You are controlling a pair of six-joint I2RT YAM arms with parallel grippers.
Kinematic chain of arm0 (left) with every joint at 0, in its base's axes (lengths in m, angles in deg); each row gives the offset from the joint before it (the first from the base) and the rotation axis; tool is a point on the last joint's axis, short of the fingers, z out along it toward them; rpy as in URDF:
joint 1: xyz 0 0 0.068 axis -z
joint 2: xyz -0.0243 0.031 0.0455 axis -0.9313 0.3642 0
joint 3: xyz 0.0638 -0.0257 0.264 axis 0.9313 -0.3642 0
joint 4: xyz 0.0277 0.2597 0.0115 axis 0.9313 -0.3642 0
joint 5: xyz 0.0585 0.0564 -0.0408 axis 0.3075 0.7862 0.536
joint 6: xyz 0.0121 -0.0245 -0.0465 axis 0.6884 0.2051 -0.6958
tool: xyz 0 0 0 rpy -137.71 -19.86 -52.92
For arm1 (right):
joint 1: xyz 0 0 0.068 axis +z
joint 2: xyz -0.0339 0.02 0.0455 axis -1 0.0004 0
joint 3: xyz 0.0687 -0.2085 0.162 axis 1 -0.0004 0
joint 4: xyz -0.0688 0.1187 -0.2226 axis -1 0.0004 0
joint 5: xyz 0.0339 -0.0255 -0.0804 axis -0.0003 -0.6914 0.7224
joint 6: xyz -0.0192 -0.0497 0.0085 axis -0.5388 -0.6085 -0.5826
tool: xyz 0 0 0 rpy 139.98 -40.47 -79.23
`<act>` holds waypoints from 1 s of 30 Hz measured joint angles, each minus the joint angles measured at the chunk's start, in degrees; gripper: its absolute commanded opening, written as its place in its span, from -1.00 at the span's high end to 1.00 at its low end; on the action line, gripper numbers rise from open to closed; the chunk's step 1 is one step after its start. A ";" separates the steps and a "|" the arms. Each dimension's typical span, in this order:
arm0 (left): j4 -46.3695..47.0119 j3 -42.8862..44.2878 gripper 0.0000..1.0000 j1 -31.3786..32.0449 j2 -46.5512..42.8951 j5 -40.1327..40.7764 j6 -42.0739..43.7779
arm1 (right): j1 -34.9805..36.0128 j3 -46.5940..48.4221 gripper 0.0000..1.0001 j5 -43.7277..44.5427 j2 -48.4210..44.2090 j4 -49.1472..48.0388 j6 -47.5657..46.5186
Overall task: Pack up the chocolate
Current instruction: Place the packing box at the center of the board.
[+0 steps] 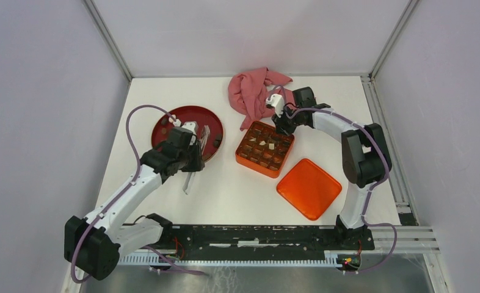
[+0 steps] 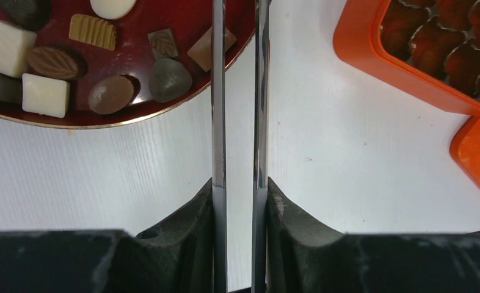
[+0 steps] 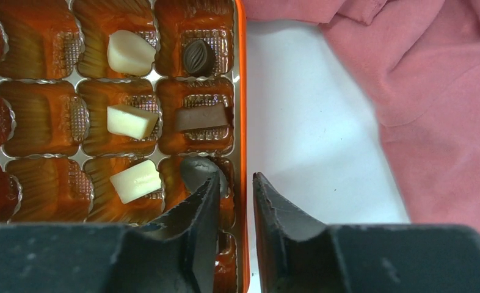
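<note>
Chocolate pieces [image 2: 109,94], dark brown, tan and cream, lie on the round dark-red plate [image 2: 103,121]. My left gripper [image 2: 240,183] is shut on metal tongs [image 2: 218,91], whose two blades reach over the plate's edge with a narrow gap and nothing between them. The orange tin [image 3: 242,91] holds cream pieces [image 3: 127,121], a brown bar [image 3: 202,117] and a dark oval [image 3: 198,56]. My right gripper [image 3: 236,178] stands open astride the tin's right rim. A dark piece [image 3: 192,171] rests in the cell under its left finger, free of the jaws.
The tin's orange lid [image 1: 308,188] lies upside-up on the table right of the tin [image 1: 259,168]. A crumpled pink cloth [image 1: 253,91] sits just behind the tin, close to my right gripper [image 1: 280,122]. The plate [image 1: 170,122] is at the left.
</note>
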 measured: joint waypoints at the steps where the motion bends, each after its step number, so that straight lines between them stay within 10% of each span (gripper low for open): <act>1: -0.66 0.37 0.29 -0.28 0.74 -0.20 0.00 | -0.11 0.00 0.24 -0.22 0.00 -0.02 0.00; 15: -11.37 16.83 0.25 -4.98 17.07 -5.77 2.67 | -3.63 -1.62 -0.38 -8.61 -21.00 0.76 1.16; 30: -13.35 24.92 0.22 -7.26 29.83 -9.42 8.66 | -6.91 -17.11 -0.38 -18.21 -30.32 -6.67 3.43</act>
